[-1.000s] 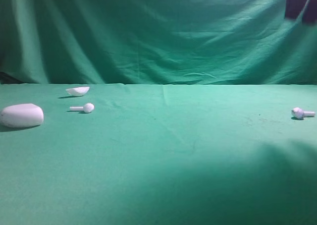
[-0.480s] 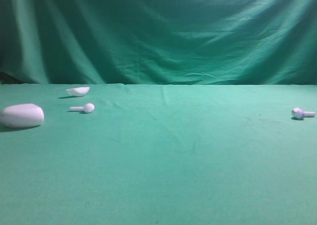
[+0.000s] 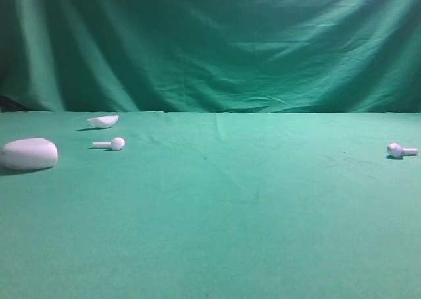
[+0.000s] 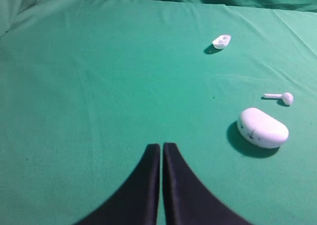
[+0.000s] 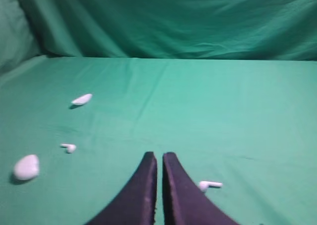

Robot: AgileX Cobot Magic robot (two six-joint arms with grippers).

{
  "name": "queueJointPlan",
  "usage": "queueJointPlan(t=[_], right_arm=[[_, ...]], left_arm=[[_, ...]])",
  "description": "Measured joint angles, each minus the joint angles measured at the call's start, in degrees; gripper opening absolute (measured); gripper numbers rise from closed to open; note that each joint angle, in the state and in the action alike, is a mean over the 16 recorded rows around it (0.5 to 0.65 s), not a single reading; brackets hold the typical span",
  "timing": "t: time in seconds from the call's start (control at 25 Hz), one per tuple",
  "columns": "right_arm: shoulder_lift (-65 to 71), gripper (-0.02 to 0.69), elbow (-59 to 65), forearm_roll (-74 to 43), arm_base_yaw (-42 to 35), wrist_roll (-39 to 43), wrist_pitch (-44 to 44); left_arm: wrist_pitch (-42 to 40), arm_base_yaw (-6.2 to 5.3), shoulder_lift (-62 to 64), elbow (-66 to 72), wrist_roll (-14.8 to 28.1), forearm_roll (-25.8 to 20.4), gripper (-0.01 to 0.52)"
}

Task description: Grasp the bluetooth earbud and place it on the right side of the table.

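The bluetooth earbud [image 3: 397,150], white with a dark spot on its head, lies on the green table [image 3: 217,207] at the far right, stem pointing right. It also shows in the right wrist view [image 5: 208,185], just right of my right gripper [image 5: 159,156], which is shut and empty above the cloth. My left gripper [image 4: 162,145] is shut and empty, left of and nearer than the case. Neither gripper shows in the exterior view.
A plain white earbud [image 3: 113,143] lies at the left, with a white pebble-shaped case [image 3: 29,153] at the far left and a small white shell piece [image 3: 104,120] behind them. A green curtain [image 3: 210,42] hangs behind the table.
A dark arm part at the exterior view's top right and its shadow on the cloth at lower right have gone from view. The objects have not moved.
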Motion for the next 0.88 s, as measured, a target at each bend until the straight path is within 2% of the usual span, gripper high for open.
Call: queueJointPlan(t=[0.56, 0.88], right_arm=[[-14.65, 0.0, 25.9, -6.01, -5.31, -1.42, -16.88], [-21.47, 0.0, 35.85, -6.16, -7.43, -0.97, -19.46]], left_arm=[[0.0, 0.0, 0.0, 0.0, 0.0, 0.0, 0.0], [0.0, 0.0, 0.0, 0.0, 0.0, 0.0, 0.0]])
